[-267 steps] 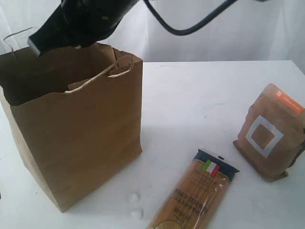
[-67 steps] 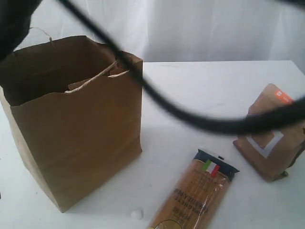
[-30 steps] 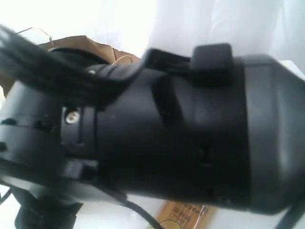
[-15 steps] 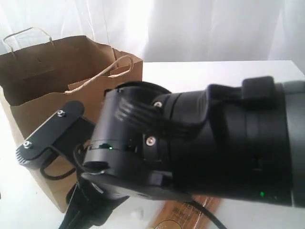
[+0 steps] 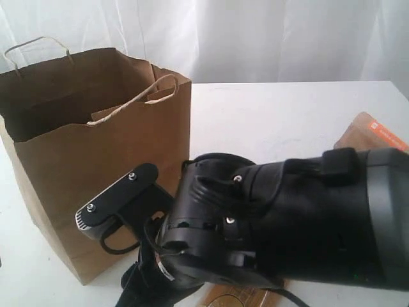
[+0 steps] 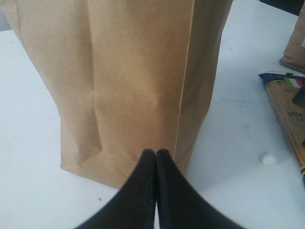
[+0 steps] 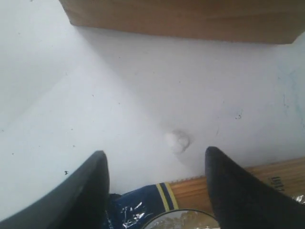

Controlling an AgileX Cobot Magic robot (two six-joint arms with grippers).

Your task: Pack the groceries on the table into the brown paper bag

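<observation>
Small white lump (image 7: 177, 141): lies alone on the desk (image 7: 86, 95), between the foot of the brown paper bag (image 7: 181, 16) and the blue end of the spaghetti packet (image 7: 248, 183). It is nearer the packet and touches neither. Right pincer (image 7: 155, 150) hangs over it, jaws well apart, holding nothing. The lump sits just ahead of the gap between the tips.

Handling, judged: very light, low and rounded, with a bumpy surface that may be soft or crumbly. Likely to skid or roll on the smooth desk if one finger meets it first, and to crush under a hard squeeze. Best taken across its middle, tips down near the desk, closing gently. The packet's film end lies close to one finger's path, so it could snag.

Left pincer (image 6: 156, 151): shut, tips pressed together, empty, well above the desk beside the bag. Whether it touches the paper cannot be told.

Hidden or unclear:
- Exterior view: the right arm (image 5: 287, 224) fills the lower right of the frame. It covers the lump, nearly all the packet, and all but a corner of the brown pouch (image 5: 374, 131) at the right edge.
- The bag stands in the left half of that frame, mouth open, inside too dark to read.
- Lump's material: cannot tell.
</observation>
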